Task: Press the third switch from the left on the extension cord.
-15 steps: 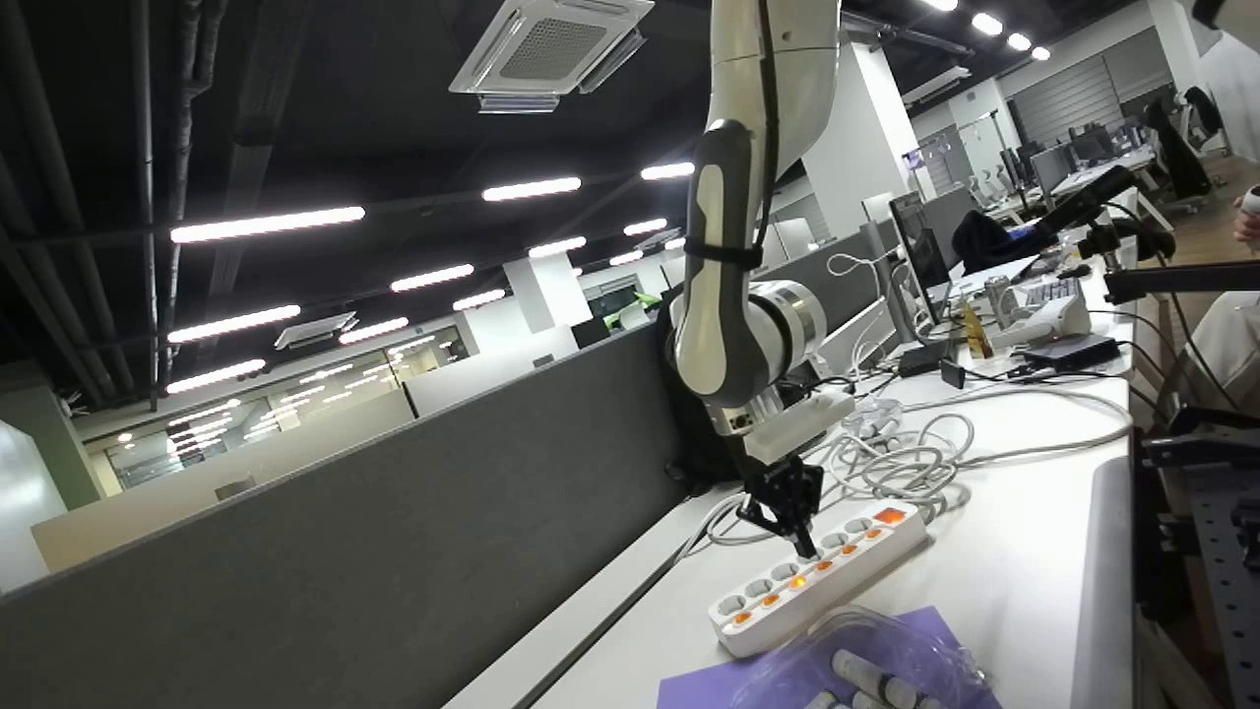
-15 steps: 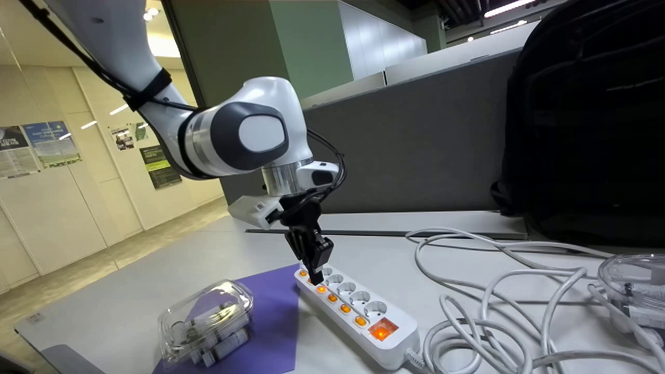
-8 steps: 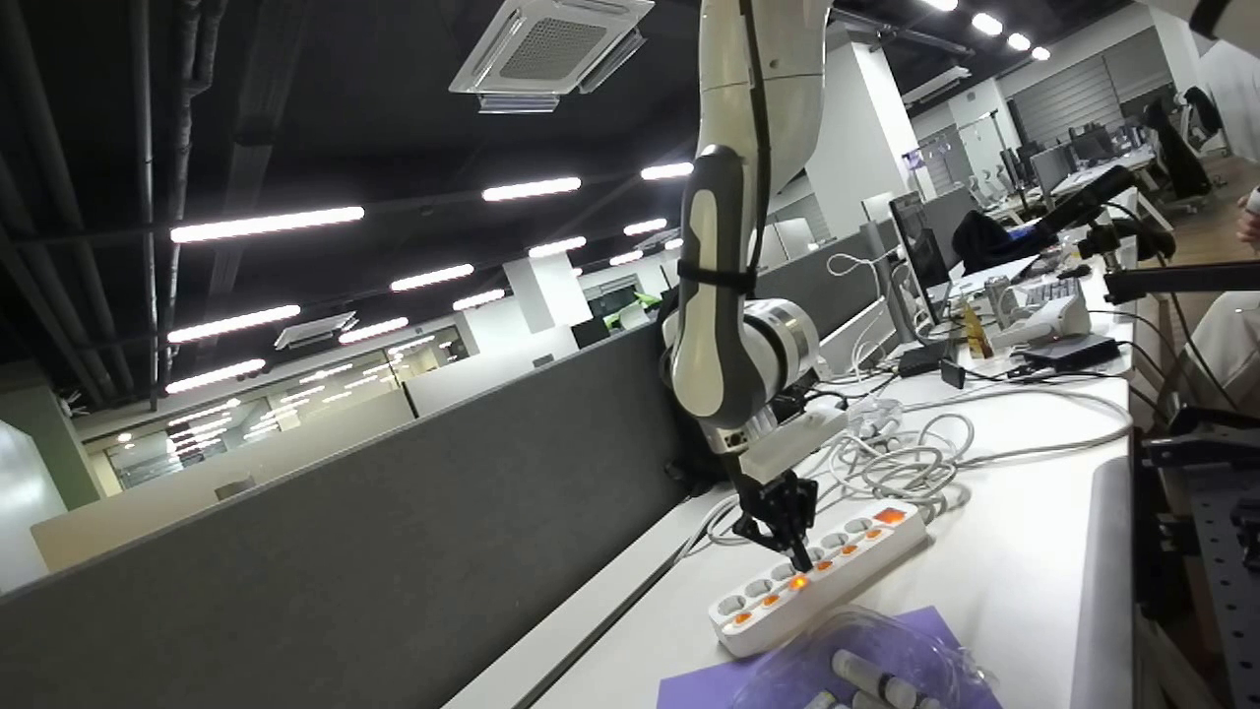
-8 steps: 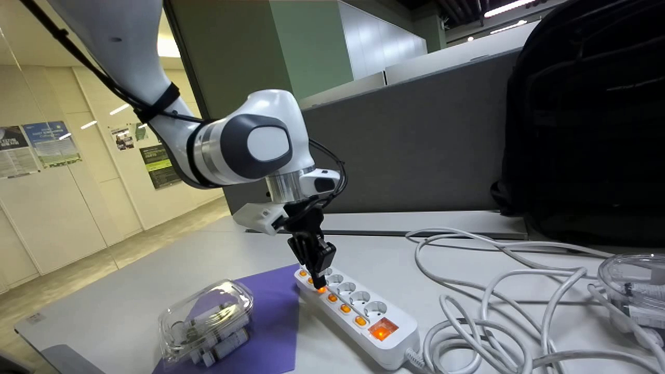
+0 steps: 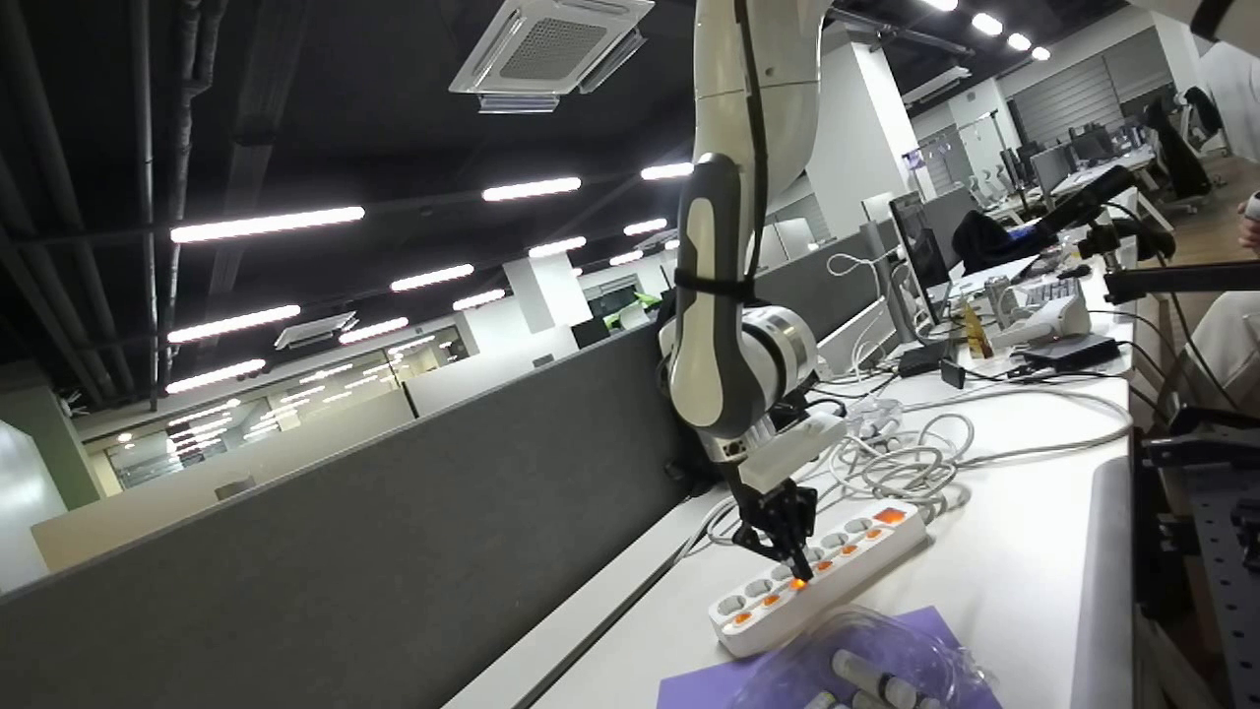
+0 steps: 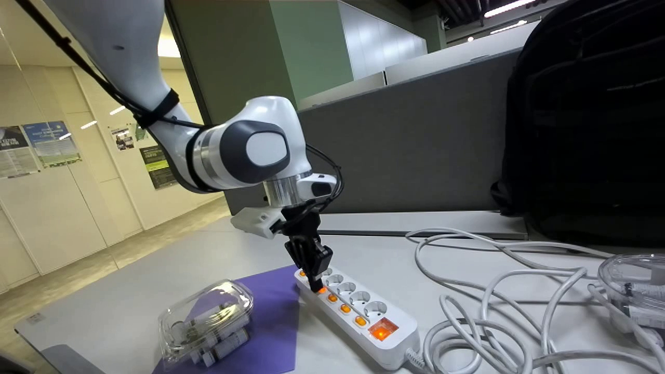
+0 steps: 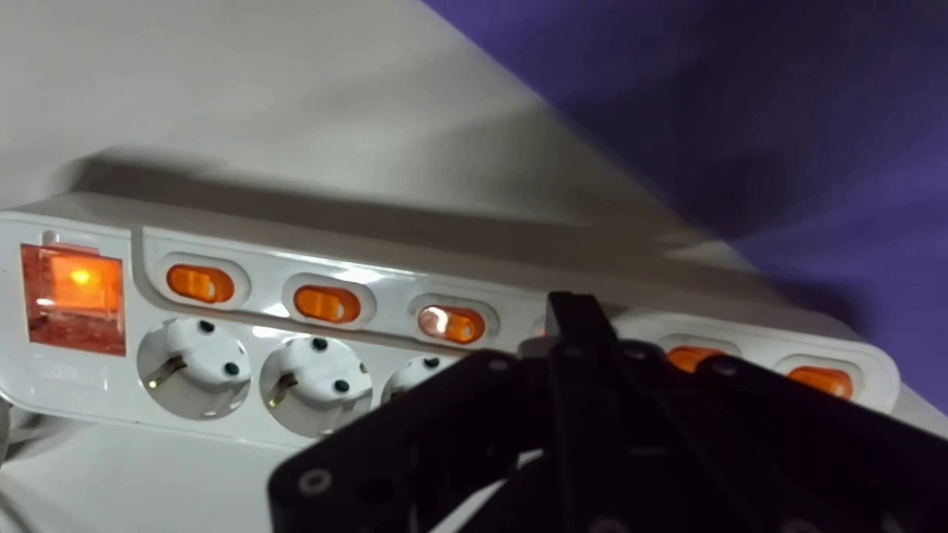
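Its fingers [image 7: 581, 326] together with nothing seen between them, the pincer [image 6: 316, 287] stands narrow, right at the glowing switch [image 5: 798, 584], third from the left in an exterior view; whether it touches, I cannot tell. This switch is on the extension cord [image 6: 358, 310], which lies on the tabletop [image 6: 223, 249], one end near the purple sheet [image 6: 275, 311]. Because the pincer mostly hides the switch in the wrist view, a small sideways error could press the neighbouring switch [image 7: 452, 323]. Pushing the wrong half may change nothing. If the push is slanted, the extension cord, apparently not fixed, could slide.
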You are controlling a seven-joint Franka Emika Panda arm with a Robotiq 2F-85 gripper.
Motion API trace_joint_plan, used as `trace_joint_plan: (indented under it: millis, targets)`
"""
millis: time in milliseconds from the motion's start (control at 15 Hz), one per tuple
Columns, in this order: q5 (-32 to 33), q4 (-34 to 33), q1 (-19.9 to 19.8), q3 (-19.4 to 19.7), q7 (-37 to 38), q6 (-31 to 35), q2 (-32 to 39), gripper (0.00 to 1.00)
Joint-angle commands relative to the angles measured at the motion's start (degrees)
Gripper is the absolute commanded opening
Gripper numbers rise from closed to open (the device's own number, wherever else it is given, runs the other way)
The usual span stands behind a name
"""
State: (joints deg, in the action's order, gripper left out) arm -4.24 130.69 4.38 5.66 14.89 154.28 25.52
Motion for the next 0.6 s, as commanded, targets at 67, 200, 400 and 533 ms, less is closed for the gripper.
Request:
trace_joint_plan:
  millis: [67, 200, 400, 533]
  targets:
    - [0.66, -1.69, 0.18, 0.52, 2.22, -1.54, 1.20, 0.00]
    - [0.20, -2.22, -0.17, 0.33, 2.03, -2.44, 1.76, 0.00]
    - [-0.27, -3.28, -0.65, 0.02, 1.78, -4.29, 2.44, 0.00]
    - [-0.78, -4.24, -1.11, -0.26, 1.51, -6.00, 2.91, 0.00]
